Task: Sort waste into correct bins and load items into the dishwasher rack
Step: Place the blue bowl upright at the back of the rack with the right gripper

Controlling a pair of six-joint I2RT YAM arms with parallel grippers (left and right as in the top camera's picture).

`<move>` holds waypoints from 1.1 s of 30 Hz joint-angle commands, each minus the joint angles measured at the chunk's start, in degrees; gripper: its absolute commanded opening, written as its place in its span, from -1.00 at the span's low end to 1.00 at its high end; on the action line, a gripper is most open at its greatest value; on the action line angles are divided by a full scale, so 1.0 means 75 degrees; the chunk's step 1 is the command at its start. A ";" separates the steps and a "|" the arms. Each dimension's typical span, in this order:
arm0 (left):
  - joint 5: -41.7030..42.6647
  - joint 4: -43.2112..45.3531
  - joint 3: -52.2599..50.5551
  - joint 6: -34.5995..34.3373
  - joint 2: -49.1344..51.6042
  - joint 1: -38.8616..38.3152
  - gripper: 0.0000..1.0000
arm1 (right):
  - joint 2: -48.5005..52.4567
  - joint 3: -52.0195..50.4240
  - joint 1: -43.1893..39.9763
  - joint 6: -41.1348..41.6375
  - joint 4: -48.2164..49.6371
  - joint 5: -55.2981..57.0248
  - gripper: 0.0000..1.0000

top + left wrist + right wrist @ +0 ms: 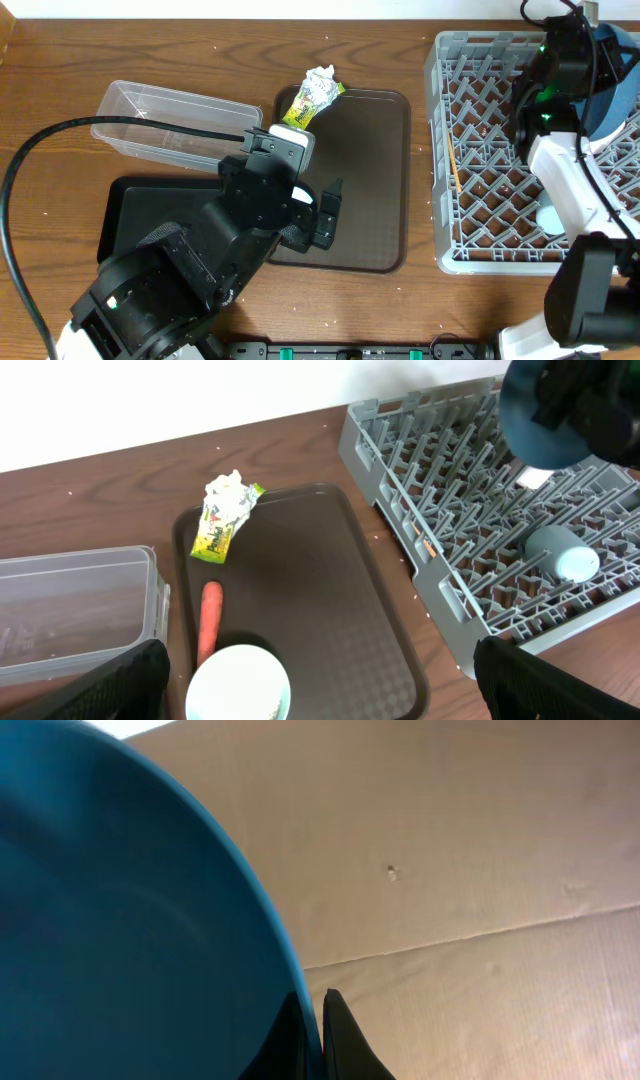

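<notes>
The crumpled yellow-green and white wrapper (312, 95) lies at the brown serving tray's far left corner and also shows in the left wrist view (225, 510). An orange carrot piece (209, 620) lies on that tray beside a small white round dish (238, 685) with brown crumbs inside; cup or bowl I cannot tell. My left gripper (320, 700) is open and empty above the tray, to the dish's right. My right gripper (320, 1020) is shut on the rim of the dark-blue bowl (612, 85), held over the grey dishwasher rack (470, 150). A small white cup (565, 552) lies in the rack.
The clear plastic tub (150, 125) stands at the back left, with the black tray (130, 215) in front of it, partly under my left arm. The brown serving tray (375, 180) sits between them and the rack. A black cable runs across the tub.
</notes>
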 commanded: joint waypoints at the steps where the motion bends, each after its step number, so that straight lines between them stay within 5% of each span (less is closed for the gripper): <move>1: -0.0012 -0.0041 0.0067 0.0073 -0.0038 0.0009 0.96 | 0.0484 0.0096 0.0026 -0.0119 -0.0058 0.0044 -0.97; 12: 0.0009 -0.0195 0.0067 0.0070 -0.0038 0.0009 0.96 | 0.0941 0.0096 0.0420 -0.0694 0.0289 0.0146 -0.97; 21: 0.0009 -0.0204 0.0067 0.0070 -0.0035 0.0009 0.96 | 0.0941 0.0096 0.0466 -0.2576 0.1845 -0.0230 -0.97; 33: 0.0009 -0.0216 0.0067 0.0070 -0.0023 0.0009 0.96 | 0.0941 0.0096 0.0490 -0.1638 0.0338 -0.0367 -0.97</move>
